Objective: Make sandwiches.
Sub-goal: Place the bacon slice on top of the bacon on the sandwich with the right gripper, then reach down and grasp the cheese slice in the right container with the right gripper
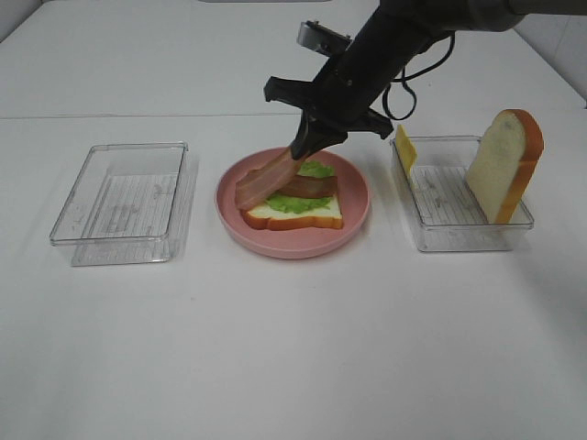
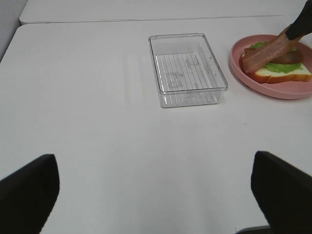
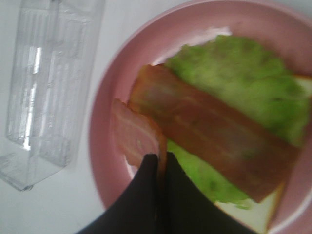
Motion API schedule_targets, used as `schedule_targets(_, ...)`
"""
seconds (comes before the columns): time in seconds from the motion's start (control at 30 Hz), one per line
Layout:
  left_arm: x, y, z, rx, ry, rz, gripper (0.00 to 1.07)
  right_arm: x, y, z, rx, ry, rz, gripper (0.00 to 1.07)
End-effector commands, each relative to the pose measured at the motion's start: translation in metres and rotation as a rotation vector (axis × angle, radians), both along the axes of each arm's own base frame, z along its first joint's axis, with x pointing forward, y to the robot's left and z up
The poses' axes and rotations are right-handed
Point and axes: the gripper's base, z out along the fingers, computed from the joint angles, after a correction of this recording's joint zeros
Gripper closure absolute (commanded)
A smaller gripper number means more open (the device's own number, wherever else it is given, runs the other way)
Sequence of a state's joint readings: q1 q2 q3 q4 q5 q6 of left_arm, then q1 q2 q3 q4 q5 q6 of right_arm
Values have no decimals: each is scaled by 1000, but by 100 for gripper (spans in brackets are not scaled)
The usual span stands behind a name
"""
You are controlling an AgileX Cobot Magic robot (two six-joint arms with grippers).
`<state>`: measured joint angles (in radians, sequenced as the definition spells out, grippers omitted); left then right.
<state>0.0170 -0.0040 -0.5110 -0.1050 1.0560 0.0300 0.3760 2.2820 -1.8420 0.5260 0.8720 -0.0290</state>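
Observation:
On the pink plate lies a bread slice with a green lettuce leaf and one brown bacon strip on top. My right gripper is shut on a second bacon strip and holds it slanting over the plate's left part; the right wrist view shows this strip hanging from my fingers. The second bread slice stands upright in the right clear box, with the yellow cheese at its far left wall. My left gripper is open over bare table.
An empty clear box stands left of the plate; it also shows in the left wrist view. The right clear box stands right of the plate. The right arm reaches in from the back right.

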Motion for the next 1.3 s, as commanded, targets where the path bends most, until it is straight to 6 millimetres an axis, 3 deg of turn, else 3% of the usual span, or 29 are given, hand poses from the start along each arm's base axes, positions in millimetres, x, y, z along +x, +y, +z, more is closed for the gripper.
schedule_targets(0.03,-3,-1,1,-14,-40,-4,8,6,-12,3,-27,-9,-33,107)
schedule_targets(0.47,-3,-1,1,-14,-40,-4,8,7,-12,-3,-50,-7,-28,107)
schedule_targets(0.57,-3,-1,1,-14,-40,-4,8,7,-12,-3,-50,-7,-30,98)
schedule_targets(0.6,-3,-1,1,-14,-40,-4,8,7,-12,-3,-49,-11,-32,76)
schedule_targets(0.63,-3,-1,1,-14,-40,-4,8,7,-12,-3,-49,-11,-32,65)
schedule_targets(0.67,-3,-1,1,-14,-40,-4,8,7,-12,-3,-49,-11,-32,65)
schedule_targets(0.7,-3,-1,1,-14,-40,-4,8,7,-12,-3,-49,-8,-32,39)
schedule_targets(0.73,-3,-1,1,-14,-40,-4,8,7,-12,-3,-49,-8,-32,39)
schedule_targets(0.77,-3,-1,1,-14,-40,-4,8,6,-12,-2,-44,1,-30,25)
schedule_targets(0.83,-3,-1,1,-14,-40,-4,8,6,-11,-1,-36,1,-33,24)
schedule_targets(1.0,-3,-1,1,-14,-40,-4,8,4,-11,25,5,-44,-44,24)
schedule_targets(1.07,-3,-1,1,-14,-40,-4,8,0,-12,49,24,-92,-44,24)
schedule_targets(1.1,-3,-1,1,-14,-40,-4,8,0,-12,49,24,-92,-44,24)
schedule_targets(1.13,-3,-1,1,-14,-40,-4,8,-2,-13,65,35,-125,-41,24)
schedule_targets(1.27,-3,-1,1,-14,-40,-4,8,-4,-16,88,27,-166,-37,24)
schedule_targets(1.3,-3,-1,1,-14,-40,-4,8,-2,-25,100,-16,-175,-62,24)
